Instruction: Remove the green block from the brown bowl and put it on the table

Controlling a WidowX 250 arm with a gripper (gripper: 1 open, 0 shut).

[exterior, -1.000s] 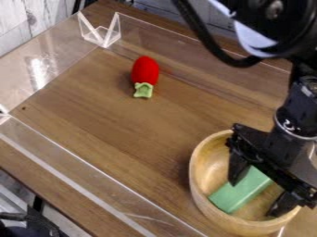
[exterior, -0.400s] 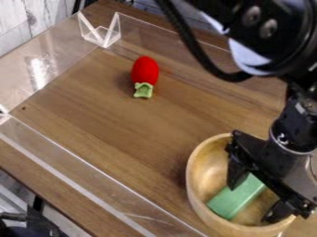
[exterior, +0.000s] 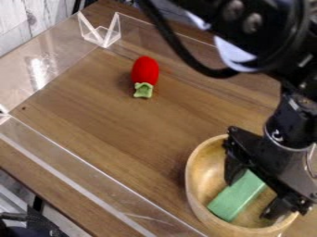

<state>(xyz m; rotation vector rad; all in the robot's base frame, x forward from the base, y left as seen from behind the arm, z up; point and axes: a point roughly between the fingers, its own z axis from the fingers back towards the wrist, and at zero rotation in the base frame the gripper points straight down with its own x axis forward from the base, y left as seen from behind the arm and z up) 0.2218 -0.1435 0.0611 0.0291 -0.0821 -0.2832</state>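
Light green block (exterior: 240, 198), flat in the brown wooden bowl (exterior: 206, 155) at the table's (exterior: 111, 130) near right corner; gripper (exterior: 264, 183), jaws wide, straddling it; advise closing squarely across its narrow sides before lifting.

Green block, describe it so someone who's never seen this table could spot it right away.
Find the big wooden bowl at the table's near right corner. The green block lies inside it, between the fingers of the open gripper. It is flat, rectangular and plain light green, unlike the red toy with its green stem.
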